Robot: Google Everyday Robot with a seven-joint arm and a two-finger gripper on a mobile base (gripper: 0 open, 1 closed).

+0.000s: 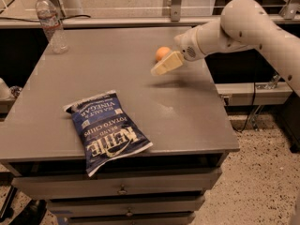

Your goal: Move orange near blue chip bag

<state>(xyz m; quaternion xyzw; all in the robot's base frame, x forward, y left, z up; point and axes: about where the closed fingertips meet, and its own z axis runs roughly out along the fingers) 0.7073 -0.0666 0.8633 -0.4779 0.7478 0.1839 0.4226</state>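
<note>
- Orange (161,52) sits on desk (117,55), far side, well apart from bag (107,128); apparently not moved yet.
- Just beside it hovers gripper (165,65); spread or closed, cannot tell.
- Left: grasp orange, carry to bag.

Bench (187,125): grey, flat top, drawers (154,184) beneath (small knobs in front).
Water bottle (49,25): clear plastic, upright at the bench's far left corner.
Floor (255,191): speckled.

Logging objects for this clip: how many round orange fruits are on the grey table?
1. The small round orange fruit sits toward the far right of the grey table, just behind the cream gripper, well apart from the dark blue crinkly chip bag at the near edge. No other shows.
</note>
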